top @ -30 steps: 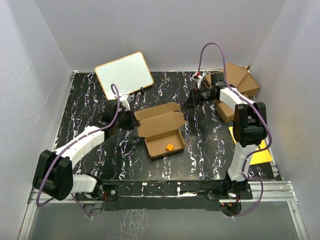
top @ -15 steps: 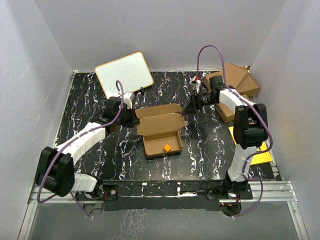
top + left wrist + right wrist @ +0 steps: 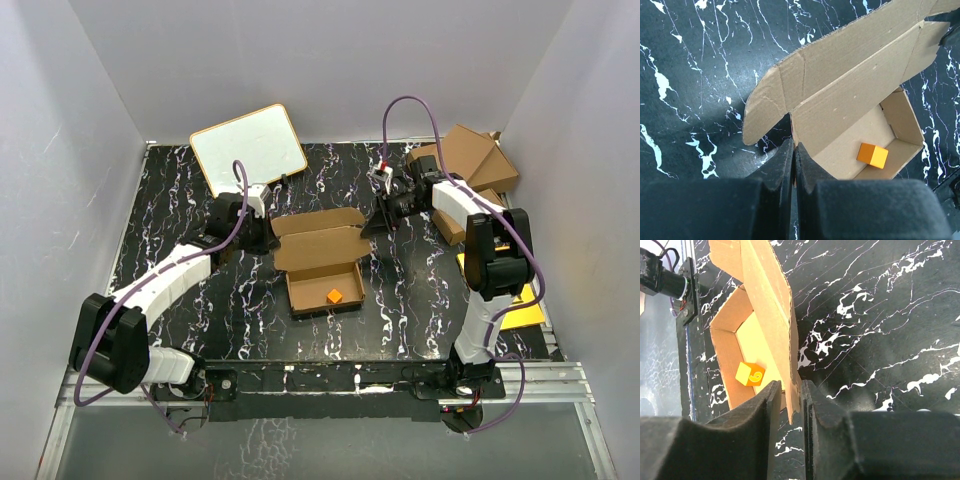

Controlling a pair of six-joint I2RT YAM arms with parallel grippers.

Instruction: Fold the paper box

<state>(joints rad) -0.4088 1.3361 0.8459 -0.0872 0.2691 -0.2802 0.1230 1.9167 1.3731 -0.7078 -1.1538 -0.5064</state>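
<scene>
**Left arm.** The left gripper (image 3: 793, 148) is fully closed. In its wrist view, the left end of the lid (image 3: 322, 242) of the paper box (image 3: 318, 262) runs down between the fingertips where the lid meets the tray wall. This reads as a pinch on that corner.

**Workpiece.** The paper box stands near the middle of the surface (image 3: 400, 300), well apart from all four edges. Its tray faces the near edge and its lid hinges on the side toward the far edge. The tray walls are erected. An orange cube (image 3: 336, 296) lies loose inside, near the tray's near wall. The lid stands open and leans back, with its outer flap and end tabs unfolded.

**Right arm.** The right gripper (image 3: 790, 386) is at the right end of the lid. Its jaws are drawn in narrow, one finger on each face of the lid's edge. The pictures do not show whether the pads already press the cardboard.

**Progress.** Judged from this layout, the tray stage is complete. Closure is not yet done:
- The lid must be brought forward over the tray.
- The end tabs must be turned in.
- The outer flap must be tucked behind the near wall.

**Other items.** A whiteboard (image 3: 248, 148) lies at the far left corner. Brown cartons (image 3: 475, 160) sit at the far right corner. A yellow sheet (image 3: 520, 310) lies along the right edge.
</scene>
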